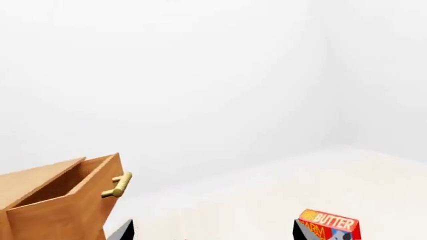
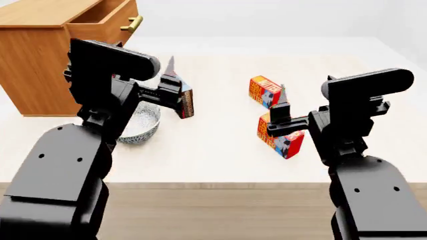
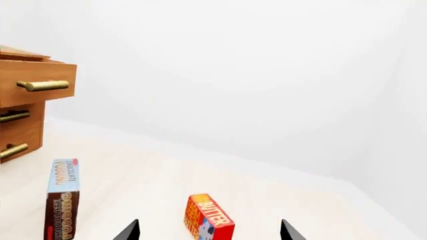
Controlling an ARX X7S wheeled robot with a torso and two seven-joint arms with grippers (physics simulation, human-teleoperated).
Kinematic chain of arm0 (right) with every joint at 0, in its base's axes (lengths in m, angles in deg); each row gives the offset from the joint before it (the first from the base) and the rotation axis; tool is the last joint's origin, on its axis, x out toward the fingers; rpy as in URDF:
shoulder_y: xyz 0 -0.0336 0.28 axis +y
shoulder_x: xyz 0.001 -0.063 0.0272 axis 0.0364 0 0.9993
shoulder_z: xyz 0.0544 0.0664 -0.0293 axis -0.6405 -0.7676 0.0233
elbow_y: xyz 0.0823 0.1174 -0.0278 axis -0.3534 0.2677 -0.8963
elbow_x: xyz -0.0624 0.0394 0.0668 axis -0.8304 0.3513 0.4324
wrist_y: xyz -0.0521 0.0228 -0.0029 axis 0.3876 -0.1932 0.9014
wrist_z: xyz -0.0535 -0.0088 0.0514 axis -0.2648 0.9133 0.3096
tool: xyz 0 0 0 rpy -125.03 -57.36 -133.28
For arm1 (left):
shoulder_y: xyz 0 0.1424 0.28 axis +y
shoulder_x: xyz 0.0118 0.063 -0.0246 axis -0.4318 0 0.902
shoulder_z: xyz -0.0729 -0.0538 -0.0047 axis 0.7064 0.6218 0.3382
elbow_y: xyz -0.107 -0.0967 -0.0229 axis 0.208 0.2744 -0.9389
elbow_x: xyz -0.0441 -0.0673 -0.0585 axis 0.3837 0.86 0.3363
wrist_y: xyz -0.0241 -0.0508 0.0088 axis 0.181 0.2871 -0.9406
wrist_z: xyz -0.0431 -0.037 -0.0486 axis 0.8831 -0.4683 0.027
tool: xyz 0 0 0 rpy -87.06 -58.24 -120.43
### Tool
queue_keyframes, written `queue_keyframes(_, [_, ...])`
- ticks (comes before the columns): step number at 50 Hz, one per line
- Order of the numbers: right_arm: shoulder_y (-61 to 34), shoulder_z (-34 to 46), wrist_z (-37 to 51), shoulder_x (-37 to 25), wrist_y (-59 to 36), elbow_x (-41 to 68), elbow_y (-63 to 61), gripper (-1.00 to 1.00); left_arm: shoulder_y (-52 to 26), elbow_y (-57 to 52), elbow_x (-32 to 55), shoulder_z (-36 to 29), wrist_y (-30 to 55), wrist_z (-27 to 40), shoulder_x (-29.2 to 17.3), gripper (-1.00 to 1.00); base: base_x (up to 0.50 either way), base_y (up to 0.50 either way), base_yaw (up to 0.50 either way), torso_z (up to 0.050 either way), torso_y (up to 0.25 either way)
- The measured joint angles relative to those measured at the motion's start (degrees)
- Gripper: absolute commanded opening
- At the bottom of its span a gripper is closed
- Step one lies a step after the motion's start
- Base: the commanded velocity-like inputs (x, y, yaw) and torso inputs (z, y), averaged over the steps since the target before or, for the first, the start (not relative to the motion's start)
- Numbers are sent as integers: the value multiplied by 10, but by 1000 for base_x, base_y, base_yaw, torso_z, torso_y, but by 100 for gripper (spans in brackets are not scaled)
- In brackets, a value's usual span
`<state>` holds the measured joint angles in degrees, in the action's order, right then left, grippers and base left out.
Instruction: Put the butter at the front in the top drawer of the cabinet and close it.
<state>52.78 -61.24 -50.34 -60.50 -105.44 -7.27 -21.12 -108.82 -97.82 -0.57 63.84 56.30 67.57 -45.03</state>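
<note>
Since the top drawer point(image 2: 110, 15) of the cabinet point(image 2: 40, 60) is already pulled out, room is left for a carton to be dropped straight in, so the opening step looks done. Two butter cartons are lying on the table point(image 2: 213, 155): the butter point(image 2: 280, 137) at the front is found just beside the right gripper point(image 2: 280, 120), and the other butter carton point(image 2: 265, 91) is set farther back. The near one is what's wanted, which probably explains why the right arm is parked over it. In the right wrist view both fingertips are seen spread wide with nothing between them, so that pincer is released. The left gripper point(image 2: 175, 95) is held up near the chocolate pudding carton point(image 2: 187, 102) and the patterned bowl point(image 2: 138, 125); its fingertips are also spread, nothing grasped. Nothing's been picked up yet.
</note>
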Motion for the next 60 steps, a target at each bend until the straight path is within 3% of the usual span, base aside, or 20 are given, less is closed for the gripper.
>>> queue_keyframes(10, [-262,22,-60,-17,-170,-14,95,100,-281,155,7,-23,89,-40,-23,100,0,0,0,0,0])
queue_keyframes(20, [-416,29,-140,-12,-230,-74,171,100,-426,278,6,-38,85,-56,-36,100,326,0,0,0,0])
queue_keyframes(34, [-482,23,-200,1,-256,-114,185,100,-481,330,10,-40,74,-59,-40,100,500,0,0,0,0])
queue_keyframes(60, [-484,18,-279,21,-266,-196,181,100,-484,331,22,-43,71,-61,-43,100,500,0,0,0,1])
